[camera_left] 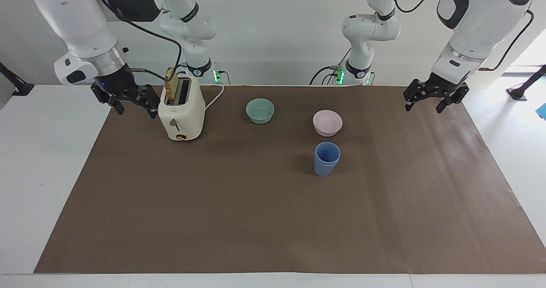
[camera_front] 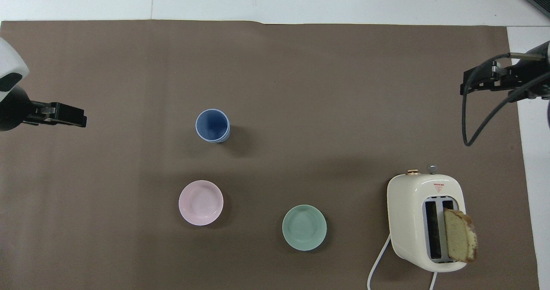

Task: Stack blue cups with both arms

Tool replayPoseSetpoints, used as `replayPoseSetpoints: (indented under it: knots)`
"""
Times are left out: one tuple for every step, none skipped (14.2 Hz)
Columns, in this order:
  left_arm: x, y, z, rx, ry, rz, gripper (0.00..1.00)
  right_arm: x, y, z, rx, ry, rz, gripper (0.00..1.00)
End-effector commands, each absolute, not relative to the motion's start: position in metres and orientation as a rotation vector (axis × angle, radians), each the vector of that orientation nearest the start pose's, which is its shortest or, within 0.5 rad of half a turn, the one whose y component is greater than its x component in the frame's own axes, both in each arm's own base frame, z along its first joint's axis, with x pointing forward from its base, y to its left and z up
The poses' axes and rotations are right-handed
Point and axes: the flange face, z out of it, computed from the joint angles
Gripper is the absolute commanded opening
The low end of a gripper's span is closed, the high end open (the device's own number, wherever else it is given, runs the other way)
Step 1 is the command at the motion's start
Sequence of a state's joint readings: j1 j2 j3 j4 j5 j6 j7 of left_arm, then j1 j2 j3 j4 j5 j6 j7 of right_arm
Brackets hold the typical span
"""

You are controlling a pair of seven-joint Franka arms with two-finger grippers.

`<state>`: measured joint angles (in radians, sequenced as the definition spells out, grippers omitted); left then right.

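Blue cups (camera_left: 327, 159): nested as one stack on the surface (camera_left: 239, 219), well apart from both claws; stacking appears complete. Left claw (camera_left: 431, 100): fingers apart, empty. Right claw (camera_left: 128, 102): fingers apart, empty.

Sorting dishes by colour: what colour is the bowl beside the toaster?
Mint green bowl; clearest in the overhead view.
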<state>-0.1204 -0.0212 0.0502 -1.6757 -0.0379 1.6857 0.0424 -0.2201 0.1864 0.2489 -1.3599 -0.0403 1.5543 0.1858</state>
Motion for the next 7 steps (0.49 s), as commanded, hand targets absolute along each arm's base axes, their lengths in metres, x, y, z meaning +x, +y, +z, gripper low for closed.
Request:
replayPoseSetpoints:
  knots:
    - [0.5542,-0.0391,0.6025,-3.182,0.17,-0.034,1.0,0.6026,-0.0092,0.6184,-3.143,0.216,-0.045,1.0]
    - [0.5544,-0.0391,0.6026,-3.182,0.17,-0.036,1.0,0.602,-0.0074,0.6179,-3.143,0.214,-0.036,1.0]
    - [0.5544,-0.0391,0.6026,-3.182,0.17,-0.036,1.0,0.6018,-0.0074,0.6178,-3.144,0.214,-0.033,1.0]
    - [0.5544,-0.0391,0.6026,-3.182,0.17,-0.036,1.0,0.6018,-0.0074,0.6178,-3.144,0.214,-0.033,1.0]
    - [0.5542,-0.0391,0.6025,-3.182,0.17,-0.034,1.0,0.6018,-0.0083,0.617,-3.144,0.216,-0.031,1.0]
    - [0.5541,-0.0391,0.6018,-3.182,0.17,-0.031,1.0,0.6018,-0.0083,0.6177,-3.143,0.216,-0.033,1.0]
    - [0.5541,-0.0391,0.6017,-3.182,0.17,-0.031,1.0,0.6013,-0.0083,0.6173,-3.144,0.219,-0.026,1.0]
